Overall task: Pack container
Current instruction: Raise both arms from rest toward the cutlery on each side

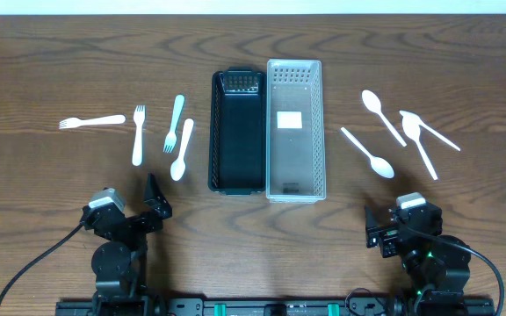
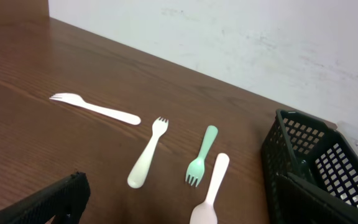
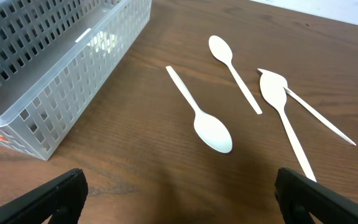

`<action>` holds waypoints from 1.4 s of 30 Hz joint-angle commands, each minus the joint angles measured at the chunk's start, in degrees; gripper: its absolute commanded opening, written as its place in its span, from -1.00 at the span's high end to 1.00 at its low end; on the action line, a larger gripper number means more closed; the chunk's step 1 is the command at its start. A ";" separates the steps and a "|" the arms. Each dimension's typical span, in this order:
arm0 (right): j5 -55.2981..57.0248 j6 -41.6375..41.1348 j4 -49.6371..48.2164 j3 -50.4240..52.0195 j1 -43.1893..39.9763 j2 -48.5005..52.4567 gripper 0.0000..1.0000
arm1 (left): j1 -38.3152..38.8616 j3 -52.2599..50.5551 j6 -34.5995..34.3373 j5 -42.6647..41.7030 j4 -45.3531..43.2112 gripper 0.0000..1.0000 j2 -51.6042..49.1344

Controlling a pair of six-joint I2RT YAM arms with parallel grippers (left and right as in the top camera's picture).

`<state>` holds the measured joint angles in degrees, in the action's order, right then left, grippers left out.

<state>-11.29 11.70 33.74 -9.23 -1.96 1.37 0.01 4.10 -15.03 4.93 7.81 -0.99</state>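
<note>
A black basket (image 1: 213, 132) and a clear basket (image 1: 322, 132) stand side by side at the table's middle. Left of them lie a white fork (image 1: 91, 121), a second white fork (image 1: 138, 133), a green fork (image 1: 175, 123) and a pale spoon (image 1: 182, 149). Right of them lie several white spoons, the nearest (image 1: 369, 154). My left gripper (image 1: 152, 206) is open and empty, near the front edge, short of the forks (image 2: 146, 154). My right gripper (image 1: 380, 233) is open and empty, short of the nearest spoon (image 3: 201, 112).
The black basket's corner (image 2: 316, 168) shows at the right of the left wrist view. The clear basket's wall (image 3: 55, 81) fills the left of the right wrist view. A white wall stands behind the table.
</note>
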 commanded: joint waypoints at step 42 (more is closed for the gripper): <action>-15.69 -22.80 -18.88 -8.20 0.52 9.79 -0.99 | -0.31 10.56 4.57 -14.75 0.24 -0.96 -8.55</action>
<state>-31.57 -9.13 15.70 -12.95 -1.96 7.42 0.01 7.70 -15.57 -7.84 8.23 -6.87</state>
